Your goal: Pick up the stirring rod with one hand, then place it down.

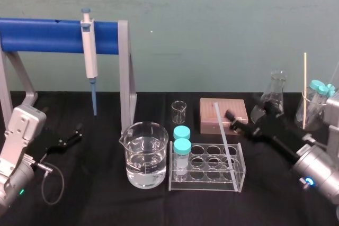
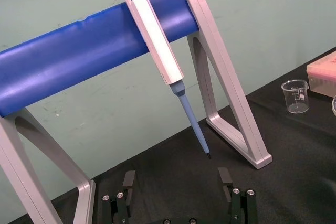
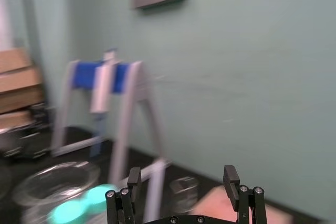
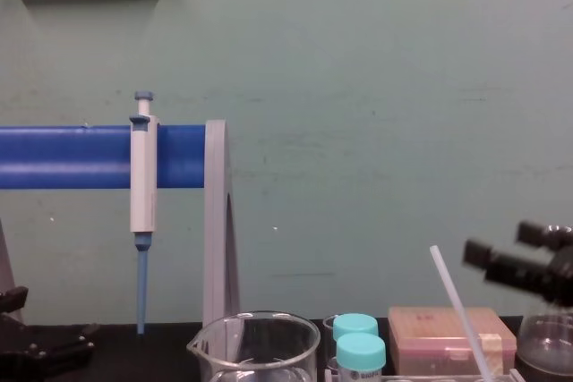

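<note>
black bench (image 1: 95,205), blue pipette stand (image 1: 47,35) at back left. water beaker (image 1: 144,157) just left of the test tube rack (image 1: 206,175). left pincer (image 1: 71,137) parked low, fingers apart. right pincer (image 1: 233,119) apart too, gripping nothing, just beside the stirring rod (image 1: 225,144), which lies slanted across the rack.

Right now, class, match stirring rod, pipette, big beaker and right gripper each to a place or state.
1 stirring rod
2 pipette
3 big beaker
4 right gripper

a hangs on the blue bar
b open, by the brown box
c tilted across the tube rack
d holds clear liquid

Pairs: 1-c, 2-a, 3-d, 4-b.
The left gripper sits open at the left.
</note>
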Robot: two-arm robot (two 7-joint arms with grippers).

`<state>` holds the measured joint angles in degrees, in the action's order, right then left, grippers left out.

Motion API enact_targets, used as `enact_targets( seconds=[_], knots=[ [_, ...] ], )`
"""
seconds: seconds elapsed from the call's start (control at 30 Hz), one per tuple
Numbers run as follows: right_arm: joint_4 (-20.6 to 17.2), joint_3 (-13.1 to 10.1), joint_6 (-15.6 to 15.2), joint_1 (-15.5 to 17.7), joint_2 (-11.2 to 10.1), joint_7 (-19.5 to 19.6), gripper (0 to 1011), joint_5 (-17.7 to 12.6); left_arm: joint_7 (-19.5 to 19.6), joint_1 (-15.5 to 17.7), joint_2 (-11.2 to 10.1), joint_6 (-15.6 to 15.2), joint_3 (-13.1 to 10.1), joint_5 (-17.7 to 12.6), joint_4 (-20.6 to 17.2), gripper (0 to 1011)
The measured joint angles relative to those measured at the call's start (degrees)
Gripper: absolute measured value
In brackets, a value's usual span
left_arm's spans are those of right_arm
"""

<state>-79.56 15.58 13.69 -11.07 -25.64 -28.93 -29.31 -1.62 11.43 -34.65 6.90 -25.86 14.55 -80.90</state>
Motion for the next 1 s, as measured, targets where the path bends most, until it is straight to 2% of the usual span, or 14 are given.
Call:
enact_targets(
  seconds=[0.07, 0.17, 0.27, 0.33, 0.5, 0.63, 1.0],
  knots=[
    [-1.24, -1.72, 0.03, 0.78, 0.37, 4.61, 1003, 1.86, 0.0, 0.0, 0.0, 0.0, 0.0, 0.0, 0.0, 1000],
    [-1.91, -3.29, -0.88, 1.46, 0.92, 9.52, 1003, 4.08, 0.0, 0.0, 0.0, 0.0, 0.0, 0.0, 0.0, 1000],
    [-1.46, -4.56, -5.04, 1.97, 1.78, 15.63, 1003, 6.78, 0.0, 0.0, 0.0, 0.0, 0.0, 0.0, 0.0, 1000],
    [-0.82, -4.71, -7.2, 1.98, 2.06, 17.05, 1003, 7.39, 0.0, 0.0, 0.0, 0.0, 0.0, 0.0, 0.0, 1000],
    [1.82, -4.76, -13.06, 1.65, 2.96, 18.24, 1003, 7.77, 0.0, 0.0, 0.0, 0.0, 0.0, 0.0, 0.0, 1000],
    [2.97, -4.49, -15.01, 1.22, 3.17, 17.88, 1002, 8.18, 0.0, 0.0, 0.0, 0.0, 0.0, 0.0, 0.0, 1000],
    [2.59, -4.6, -14.44, 1.34, 3.11, 17.94, 1003, 8.14, 0.0, 0.0, 0.0, 0.0, 0.0, 0.0, 0.0, 1000]
  ],
)
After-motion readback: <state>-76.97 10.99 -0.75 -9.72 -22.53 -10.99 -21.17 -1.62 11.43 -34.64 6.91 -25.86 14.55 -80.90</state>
